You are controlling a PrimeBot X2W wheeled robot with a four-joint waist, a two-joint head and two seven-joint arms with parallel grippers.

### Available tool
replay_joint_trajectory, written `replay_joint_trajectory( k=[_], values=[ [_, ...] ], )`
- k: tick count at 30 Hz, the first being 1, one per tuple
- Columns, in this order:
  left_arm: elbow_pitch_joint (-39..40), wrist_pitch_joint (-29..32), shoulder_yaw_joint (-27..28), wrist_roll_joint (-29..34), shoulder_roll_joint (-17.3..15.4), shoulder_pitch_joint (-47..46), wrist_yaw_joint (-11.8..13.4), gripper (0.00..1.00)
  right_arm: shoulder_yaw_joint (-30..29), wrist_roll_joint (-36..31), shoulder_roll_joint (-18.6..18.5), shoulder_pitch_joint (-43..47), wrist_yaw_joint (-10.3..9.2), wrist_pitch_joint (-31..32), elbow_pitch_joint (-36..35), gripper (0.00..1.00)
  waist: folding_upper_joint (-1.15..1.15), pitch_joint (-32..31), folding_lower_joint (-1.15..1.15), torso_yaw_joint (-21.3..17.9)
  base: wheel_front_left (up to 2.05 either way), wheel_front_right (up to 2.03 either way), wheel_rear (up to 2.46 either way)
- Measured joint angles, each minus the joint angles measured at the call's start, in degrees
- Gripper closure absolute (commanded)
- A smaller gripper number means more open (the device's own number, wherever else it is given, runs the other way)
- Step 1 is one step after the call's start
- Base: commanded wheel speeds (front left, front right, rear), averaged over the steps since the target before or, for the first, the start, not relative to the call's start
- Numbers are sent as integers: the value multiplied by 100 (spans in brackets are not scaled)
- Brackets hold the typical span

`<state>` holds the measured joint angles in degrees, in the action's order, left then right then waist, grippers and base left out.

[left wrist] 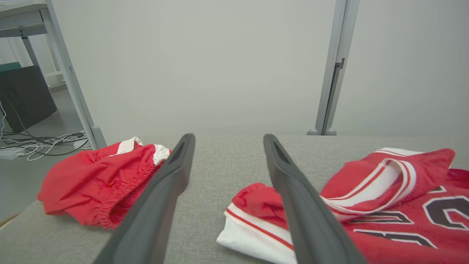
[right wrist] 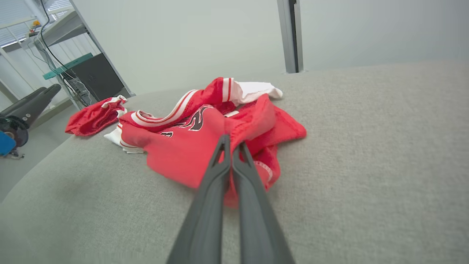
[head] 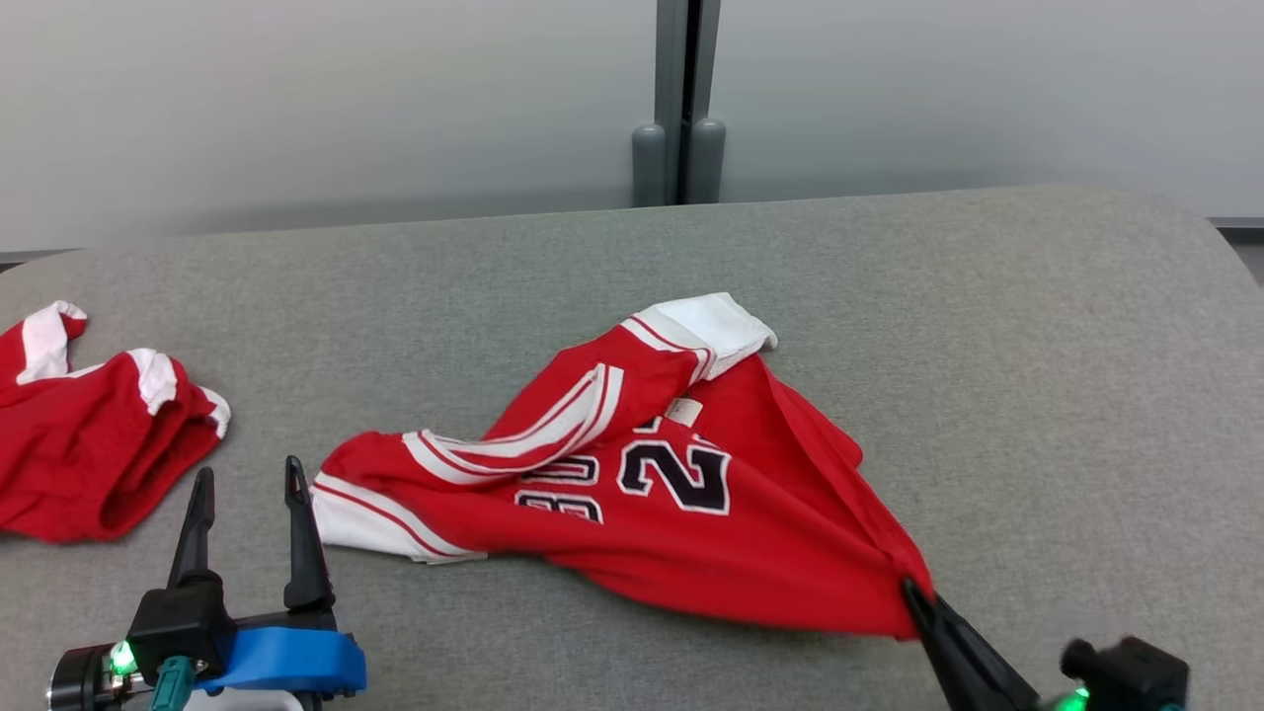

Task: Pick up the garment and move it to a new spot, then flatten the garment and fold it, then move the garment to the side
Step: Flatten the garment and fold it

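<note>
A grey cloth-covered table [head: 1037,395] takes up most of the head view. On it, about the middle, lies the garment, a red jersey [head: 632,538] with white bands and thin red-and-white stripes at its edges. It is rumpled, with one striped edge folded over its upper part and a white band sticking out toward 1 o'clock. The front bears big black numerals outlined in white. A "2" [head: 681,476] reads clearly; the figure beside it, toward 8 o'clock, is partly under the fold and cannot be told for sure.

At 9 o'clock from the jersey, well apart from it at the table's edge, lies a bunched pair of red shorts [head: 89,454] with white patches and a gathered waistband.

The right pincer [head: 913,592] sits at the jersey's 4 o'clock corner. Its fingers are pressed together on the red cloth there, which is drawn out to a point toward it. In the right wrist view the closed fingertips [right wrist: 224,141] pinch a raised fold, and the rest of the jersey spreads away toward 11 o'clock.

The left pincer [head: 249,469] stands at 8 o'clock from the jersey with its fingers spread apart, holding nothing. Its inner finger [head: 296,494] is just beside the jersey's white hem.

A small white label [head: 683,410] sits at the neckline; its print is too small to read.
</note>
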<state>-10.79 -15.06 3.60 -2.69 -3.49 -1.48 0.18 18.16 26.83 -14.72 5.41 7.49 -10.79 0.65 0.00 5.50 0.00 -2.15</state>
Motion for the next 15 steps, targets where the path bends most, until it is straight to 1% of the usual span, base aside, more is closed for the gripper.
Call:
replay_joint_trajectory(
  k=[2,4,6,8,9,10,15],
  values=[
    [3,0,41,19,1,0,-8,0,-156,12,-111,327,0,230,-255,100,0,7,0,-42,0,0,0],
    [16,0,81,22,4,2,-8,0,-358,187,-142,603,0,469,-438,100,0,16,0,-84,0,0,0],
    [36,0,83,34,8,5,-5,0,-519,216,-229,790,0,665,-499,100,0,9,0,-113,0,0,0],
    [25,0,88,33,14,11,-5,0,-717,202,-276,848,-1,728,-482,100,0,9,0,-129,0,0,0],
    [24,0,85,33,19,11,-5,0,-773,241,-256,857,-1,811,-437,64,0,1,0,-131,0,0,0],
    [22,0,76,33,24,11,-5,0,-791,237,-247,861,0,843,-383,0,0,-12,0,-128,0,0,0],
    [-9,0,71,33,29,14,-20,0,-842,-56,-272,651,-1,795,-310,0,0,-71,0,-73,0,0,0]
  ],
)
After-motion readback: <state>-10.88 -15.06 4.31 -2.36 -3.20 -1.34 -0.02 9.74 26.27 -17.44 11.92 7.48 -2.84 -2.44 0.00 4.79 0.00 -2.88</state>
